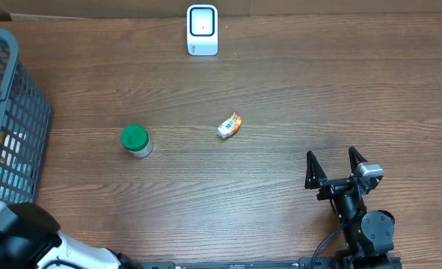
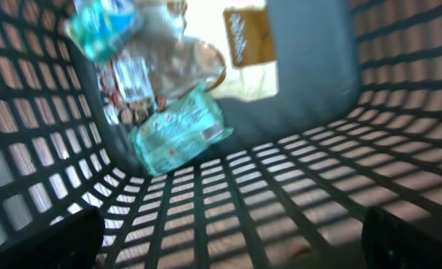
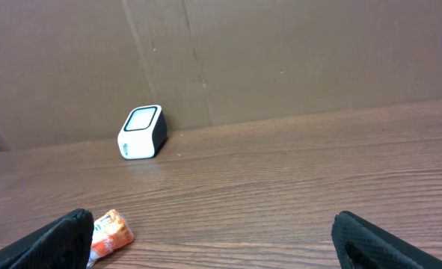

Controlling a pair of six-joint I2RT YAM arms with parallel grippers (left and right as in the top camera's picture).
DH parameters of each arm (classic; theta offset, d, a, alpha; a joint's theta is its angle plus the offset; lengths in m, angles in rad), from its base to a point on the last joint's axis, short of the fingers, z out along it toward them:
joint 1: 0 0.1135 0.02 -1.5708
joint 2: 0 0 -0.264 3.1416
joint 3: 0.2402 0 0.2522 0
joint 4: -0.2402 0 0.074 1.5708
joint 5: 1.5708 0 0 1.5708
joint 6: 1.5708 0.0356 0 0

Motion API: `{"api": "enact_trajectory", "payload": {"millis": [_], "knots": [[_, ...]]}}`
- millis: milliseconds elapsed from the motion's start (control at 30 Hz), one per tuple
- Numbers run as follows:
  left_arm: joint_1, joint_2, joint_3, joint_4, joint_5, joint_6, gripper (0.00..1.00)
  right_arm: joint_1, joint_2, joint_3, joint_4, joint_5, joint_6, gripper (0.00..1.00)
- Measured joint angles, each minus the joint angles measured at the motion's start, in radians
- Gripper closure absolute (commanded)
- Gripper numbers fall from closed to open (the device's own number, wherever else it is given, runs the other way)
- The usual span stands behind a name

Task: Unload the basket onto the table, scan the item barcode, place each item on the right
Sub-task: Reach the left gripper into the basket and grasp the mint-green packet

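Note:
The white barcode scanner stands at the table's far edge and shows in the right wrist view too, as scanner. An orange-and-white packet lies mid-table, with a green-lidded jar to its left. My right gripper rests open and empty at the front right. From its wrist camera the packet lies by the left finger. My left gripper is open above the dark mesh basket, its jaws empty. A teal packet lies ahead of it.
The basket stands at the table's left edge. Inside it a clear bag of goods and a brown-labelled pack lie on the floor. A cardboard wall backs the table behind the scanner.

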State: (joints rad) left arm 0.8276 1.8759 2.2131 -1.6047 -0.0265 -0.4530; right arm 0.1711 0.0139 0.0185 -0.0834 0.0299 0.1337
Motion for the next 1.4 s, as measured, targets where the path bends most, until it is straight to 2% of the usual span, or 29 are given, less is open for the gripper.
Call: {"api": "enact_trajectory", "payload": {"millis": [367, 767, 1200, 1300, 1400], "knots": [[0.054, 0.034, -0.31, 0.195, -0.001, 0.051, 0.0, 0.0, 0.0, 0.0, -0.001, 0.0, -0.001, 0.0], [0.063, 0.039, -0.647, 0.499, -0.014, 0.144, 0.0, 0.0, 0.0, 0.0, 0.0, 0.0, 0.0, 0.0], [0.063, 0.039, -0.85, 0.747, -0.061, 0.177, 0.0, 0.0, 0.0, 0.0, 0.0, 0.0, 0.0, 0.0], [0.063, 0.039, -0.872, 0.774, -0.065, 0.181, 0.04, 0.0, 0.0, 0.0, 0.0, 0.0, 0.0, 0.0], [0.063, 0.039, -0.883, 0.786, -0.064, 0.19, 0.16, 0.0, 0.0, 0.0, 0.0, 0.0, 0.0, 0.0]]}}
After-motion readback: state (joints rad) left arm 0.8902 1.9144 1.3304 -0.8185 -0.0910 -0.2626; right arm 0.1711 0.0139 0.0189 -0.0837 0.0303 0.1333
